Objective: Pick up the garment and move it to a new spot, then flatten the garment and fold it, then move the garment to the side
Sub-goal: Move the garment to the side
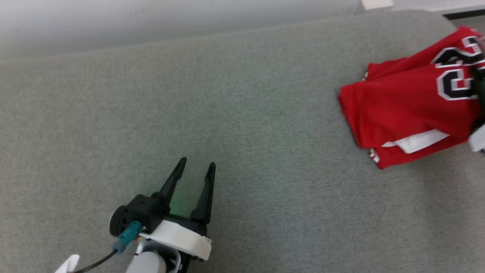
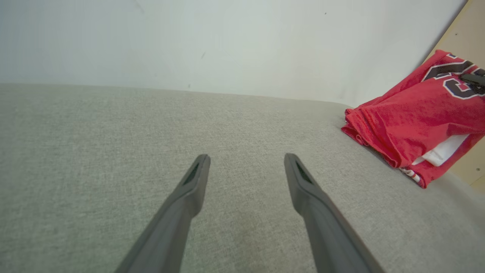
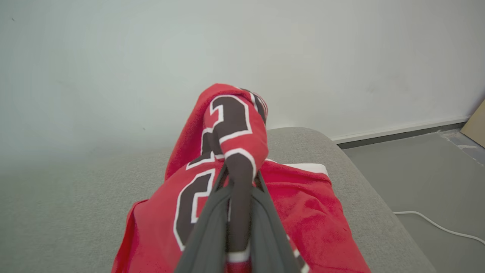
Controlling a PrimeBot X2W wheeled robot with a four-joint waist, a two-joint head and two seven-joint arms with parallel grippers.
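The garment [image 1: 409, 113], a red jersey with black numerals edged in white and a strip of white trim, lies bunched in several layers at the right end of the grey upholstered surface [image 1: 265, 113], toward its far edge. The left part of the surface is bare fabric. In the left wrist view the garment [image 2: 413, 125] sits to the right, beside the rounded corner of the surface, with the pale wall [image 2: 227, 38] behind it. The right gripper [image 3: 241, 178] is at the garment. Its two dark fingers are drawn together and clamped on a fold of cloth that carries the black numeral. This pinched fold stands up above the fingertips, while the rest of the garment [image 3: 303, 212] spreads over the surface below and on both sides of the fingers. The left gripper [image 1: 197, 162] is at the near left of the surface, well apart from the garment. Its jaws stand wide apart with nothing between them, and the fingers point toward the far side. In its own wrist view the left gripper [image 2: 246, 156] shows bare grey fabric between the two fingers. To the right of the surface, the right wrist view shows a grey floor [image 3: 416, 178] with a white cable [image 3: 435, 225] lying across it.
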